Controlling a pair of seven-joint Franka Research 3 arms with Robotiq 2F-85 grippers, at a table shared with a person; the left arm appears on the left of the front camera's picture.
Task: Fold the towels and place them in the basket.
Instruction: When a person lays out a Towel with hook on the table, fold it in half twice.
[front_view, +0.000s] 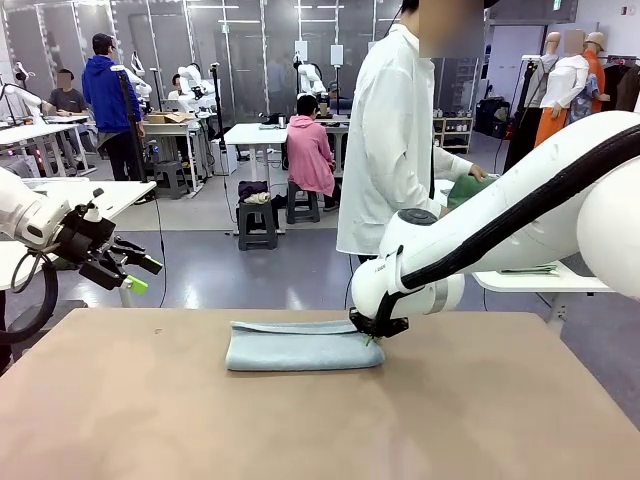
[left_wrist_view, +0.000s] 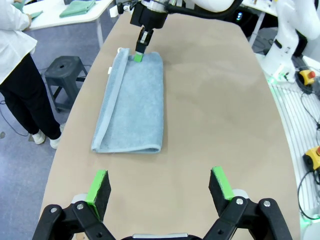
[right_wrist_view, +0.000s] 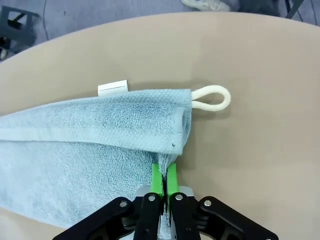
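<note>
One pale blue-grey towel (front_view: 305, 345) near the middle of the tan table (front_view: 300, 430), folded into a long narrow strip. Lying flat, long side running across the front view. Narrow flap folded over on top along the far edge, with a paler woven band visible there. White loop (right_wrist_view: 212, 97) sticking out from the corner at the end nearest the right arm, flat on the tabletop. Small white label (right_wrist_view: 113, 88) poking out along the far edge close by.

Right gripper (right_wrist_view: 163, 179) down at that same short end, green pads pressed together, pinching the towel's edge just below the loop corner. White arm coming in low from the right of the front view, wrist directly over the towel's end.

Left gripper (left_wrist_view: 160, 185) spread wide, nothing between the pads. Held up above the tabletop, off the towel's other end and well apart from it. Seen raised at the left side in the front view.

Person (front_view: 395, 140) in a white coat standing at the far side, one hand on a green cloth (front_view: 465, 190) by a side table. Dark stool (left_wrist_view: 62, 70) on the floor next to the table.
</note>
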